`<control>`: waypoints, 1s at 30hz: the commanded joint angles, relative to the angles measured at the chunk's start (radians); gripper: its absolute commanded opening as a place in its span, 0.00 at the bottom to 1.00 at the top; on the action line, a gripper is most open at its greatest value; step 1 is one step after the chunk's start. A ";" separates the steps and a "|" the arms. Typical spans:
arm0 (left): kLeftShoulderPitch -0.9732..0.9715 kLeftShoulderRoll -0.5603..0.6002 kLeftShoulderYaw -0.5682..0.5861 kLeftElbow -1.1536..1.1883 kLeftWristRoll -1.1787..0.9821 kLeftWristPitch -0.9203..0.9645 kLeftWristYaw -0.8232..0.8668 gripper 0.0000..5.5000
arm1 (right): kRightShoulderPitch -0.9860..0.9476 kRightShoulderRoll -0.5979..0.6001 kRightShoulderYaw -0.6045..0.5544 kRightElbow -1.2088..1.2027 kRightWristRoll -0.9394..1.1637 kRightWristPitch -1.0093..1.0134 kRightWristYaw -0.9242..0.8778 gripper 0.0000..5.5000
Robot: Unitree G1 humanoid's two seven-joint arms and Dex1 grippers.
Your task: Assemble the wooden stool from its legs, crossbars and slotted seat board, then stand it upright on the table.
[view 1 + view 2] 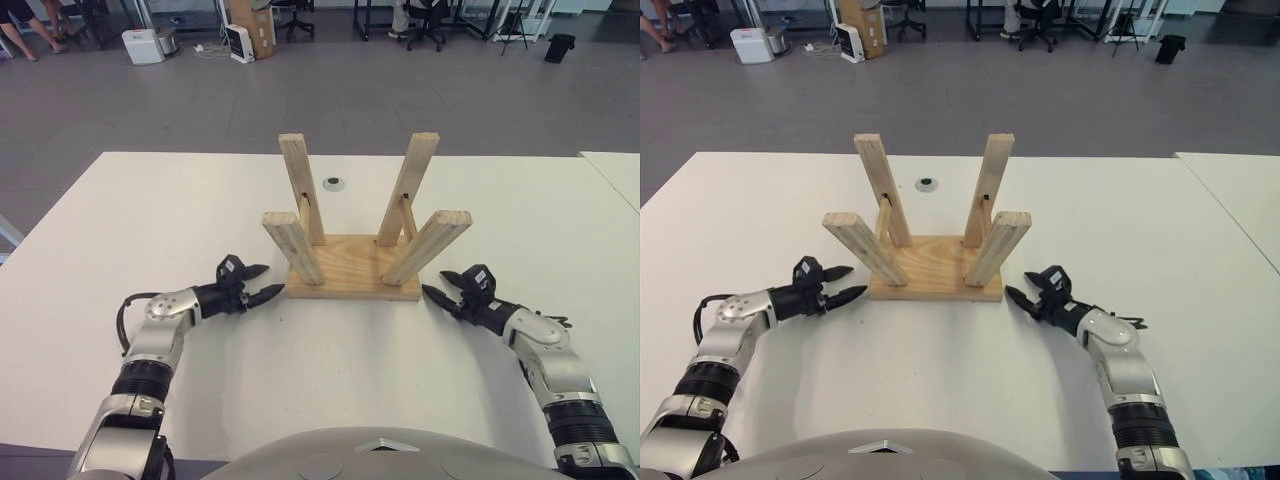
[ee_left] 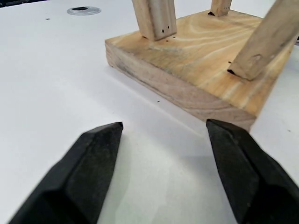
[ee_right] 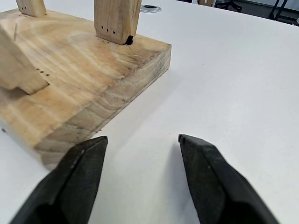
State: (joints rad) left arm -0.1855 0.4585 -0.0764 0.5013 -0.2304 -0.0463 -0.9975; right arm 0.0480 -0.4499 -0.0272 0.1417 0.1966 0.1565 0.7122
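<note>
My left tool (image 1: 272, 280) is hanging open just beside the seat board (image 1: 352, 264), which is lying on the surface (image 1: 330, 370) with its legs (image 1: 296, 247) pointing up. My right tool (image 1: 434, 284) is gaping likewise at its other end. Both should be pinching the board's edges evenly, I judge, before flipping.

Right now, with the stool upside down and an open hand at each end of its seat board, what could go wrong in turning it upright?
1. The seat board lies flat on the table, so the open left hand and right hand have only its side edges to pinch; a grip could slip mid-turn.
2. The splayed legs overhang the board's ends and might strike a hand while turning.
3. Joint tightness cannot be seen; a leg may loosen.
</note>
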 commanded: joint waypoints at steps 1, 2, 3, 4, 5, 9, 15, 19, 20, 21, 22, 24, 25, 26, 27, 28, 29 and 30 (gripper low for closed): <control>0.002 -0.054 -0.072 0.037 0.062 0.017 0.012 0.60 | 0.024 0.017 0.049 -0.052 0.004 0.038 0.017 0.52; 0.002 -0.057 -0.072 0.040 0.062 0.015 0.018 0.60 | 0.023 0.019 0.052 -0.059 0.006 0.042 0.017 0.52; 0.003 -0.060 -0.071 0.041 0.058 0.018 0.022 0.60 | 0.021 0.020 0.053 -0.060 0.006 0.043 0.017 0.52; 0.005 -0.061 -0.071 0.040 0.055 0.019 0.025 0.60 | 0.020 0.019 0.051 -0.059 0.006 0.044 0.017 0.52; 0.009 -0.063 -0.073 0.031 0.051 0.025 0.027 0.60 | 0.017 0.018 0.049 -0.056 0.007 0.044 0.017 0.52; 0.024 -0.048 -0.085 -0.101 0.003 0.126 -0.008 0.60 | 0.004 0.011 0.020 -0.085 0.035 0.071 0.014 0.52; -0.041 0.012 -0.062 -0.491 -0.154 0.444 -0.064 0.60 | 0.040 -0.030 -0.038 -0.424 0.238 0.307 0.054 0.52; -0.013 0.031 -0.040 -0.635 -0.213 0.554 -0.055 0.60 | 0.038 -0.059 -0.114 -0.659 0.434 0.485 0.043 0.52; -0.007 0.034 -0.038 -0.655 -0.223 0.571 -0.054 0.60 | 0.033 -0.072 -0.135 -0.689 0.463 0.517 0.044 0.52; -0.003 0.035 -0.035 -0.670 -0.229 0.586 -0.054 0.60 | 0.028 -0.083 -0.152 -0.707 0.478 0.540 0.045 0.52; 0.005 0.037 -0.033 -0.685 -0.233 0.597 -0.056 0.60 | 0.024 -0.093 -0.168 -0.713 0.488 0.558 0.048 0.52; 0.017 0.037 -0.021 -0.708 -0.243 0.621 -0.056 0.60 | 0.012 -0.092 -0.196 -0.721 0.524 0.584 0.047 0.52; 0.018 0.030 -0.010 -0.716 -0.249 0.632 -0.049 0.60 | 0.001 -0.078 -0.218 -0.726 0.571 0.607 0.034 0.52; 0.017 0.021 0.002 -0.724 -0.259 0.645 -0.042 0.60 | -0.004 -0.077 -0.226 -0.733 0.594 0.621 0.032 0.52; 0.016 0.013 0.012 -0.733 -0.270 0.658 -0.037 0.60 | 0.000 -0.078 -0.229 -0.741 0.606 0.631 0.031 0.52; 0.015 0.009 0.020 -0.742 -0.275 0.666 -0.035 0.60 | 0.010 -0.085 -0.226 -0.745 0.606 0.635 0.033 0.52; 0.015 0.008 0.029 -0.752 -0.279 0.675 -0.034 0.60 | 0.024 -0.093 -0.223 -0.748 0.603 0.636 0.035 0.52; 0.013 0.005 0.042 -0.762 -0.287 0.686 -0.031 0.60 | 0.038 -0.099 -0.222 -0.748 0.605 0.637 0.034 0.52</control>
State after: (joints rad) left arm -0.1155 0.5701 -0.0061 -0.1337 -0.3507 0.6517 -0.9913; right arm 0.0898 -0.5676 -0.3479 -0.5292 0.6872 0.7588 0.6629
